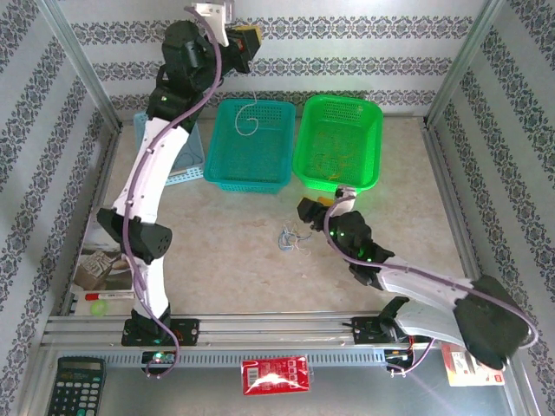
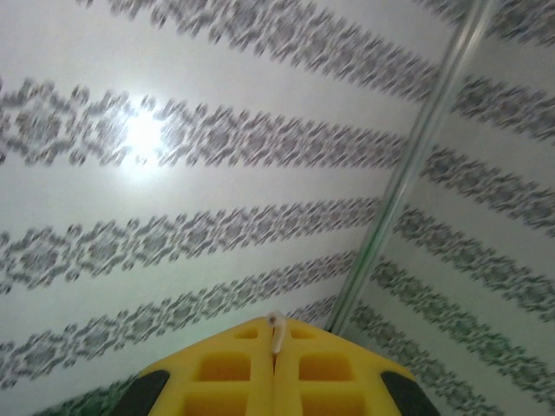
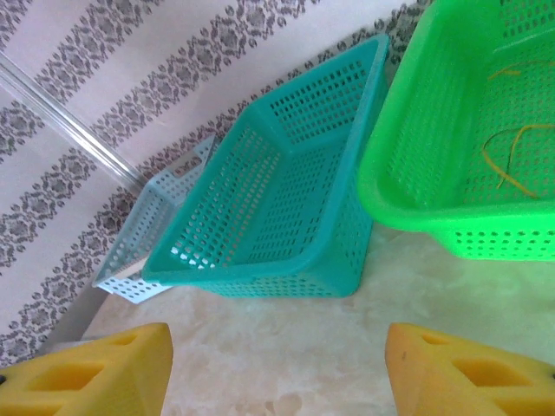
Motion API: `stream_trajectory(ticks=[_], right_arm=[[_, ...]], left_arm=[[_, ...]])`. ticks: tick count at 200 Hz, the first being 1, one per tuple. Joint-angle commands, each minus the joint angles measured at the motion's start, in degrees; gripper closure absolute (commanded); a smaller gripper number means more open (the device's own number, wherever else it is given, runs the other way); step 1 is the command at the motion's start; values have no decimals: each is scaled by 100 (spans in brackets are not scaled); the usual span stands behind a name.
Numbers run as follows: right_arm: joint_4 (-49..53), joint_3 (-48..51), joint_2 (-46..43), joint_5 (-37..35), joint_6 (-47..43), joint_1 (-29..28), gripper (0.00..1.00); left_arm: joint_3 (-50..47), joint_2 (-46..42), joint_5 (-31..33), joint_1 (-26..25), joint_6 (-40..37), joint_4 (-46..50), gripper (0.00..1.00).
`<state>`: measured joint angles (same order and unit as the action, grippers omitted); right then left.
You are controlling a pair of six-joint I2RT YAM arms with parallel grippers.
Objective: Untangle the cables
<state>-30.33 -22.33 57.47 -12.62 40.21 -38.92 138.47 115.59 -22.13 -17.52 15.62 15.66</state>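
The tangle point(image 1: 291, 240) sits on the bare table point(image 1: 225, 260), in front of the two baskets. It is a small clump of thin bluish and pale strands. The right gripper point(image 1: 306, 209) hovers just beside it, by the near lip of the green basket point(image 1: 364, 113). Its jaws are spread wide with nothing between them — in the wrist view the two yellow fingers point(image 3: 95, 373) stand far apart.

That wrist camera looks out at the baskets. So the tangle lies back from the jaws, toward the arm bases, a little to the robot's left, and lower down. I'd judge the coming move to be a short draw back and down onto the clump. It is too small and knotted for me to pick out a long axis, so the angle of the jaws hardly seems to matter.

The left gripper point(image 1: 245, 39) is up high by the back wall, well apart from the tangle. Its jaws are pressed together on a sliver of white strand point(image 2: 277, 328). A white curl point(image 1: 249, 117) shows over the teal basket point(image 1: 227, 173) — it hangs from that gripper. Yellow strands point(image 3: 507, 156) lie in the green basket.

The right arm is plainly the nearer one, and its jaws are free to go for the tangle.
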Motion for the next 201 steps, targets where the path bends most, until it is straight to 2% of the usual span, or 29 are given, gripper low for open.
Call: stream_trajectory(ticks=[1, 35, 42, 68, 80, 91, 102, 118, 152, 201], right_arm=[[1129, -64, -534, 334, -13, 166, 33], [2133, -96, -1364, 578, 22, 407, 33], [2294, -106, -1519, 603, 26, 440, 34], [2707, -156, -1851, 669, 24, 571, 33], [2822, -212, -1892, 727, 18, 608, 33], [2910, -292, -1873, 792, -15, 631, 33], [2984, -378, -1813, 855, -70, 631, 33], [3024, -463, -1704, 916, -109, 631, 33], [2987, -540, -1443, 988, -94, 631, 33], [3006, -674, -902, 1164, -41, 631, 34]], left_arm=[[-261, 224, 221, 154, -495, 151, 100], [-981, 560, 398, 261, -687, -31, 100], [-1136, 618, 385, 275, -683, -85, 96], [-1496, 836, 169, 297, -640, -46, 65], [-1492, 922, 71, 297, -613, 95, 41], [-1466, 941, 12, 298, -612, 209, 25], [-1439, 908, -16, 301, -612, 298, 13], [-1402, 810, -97, 296, -622, 406, 1], [-1682, 385, -235, 297, -505, 351, 0], [-3099, -651, -281, 301, 2, -304, 0]])
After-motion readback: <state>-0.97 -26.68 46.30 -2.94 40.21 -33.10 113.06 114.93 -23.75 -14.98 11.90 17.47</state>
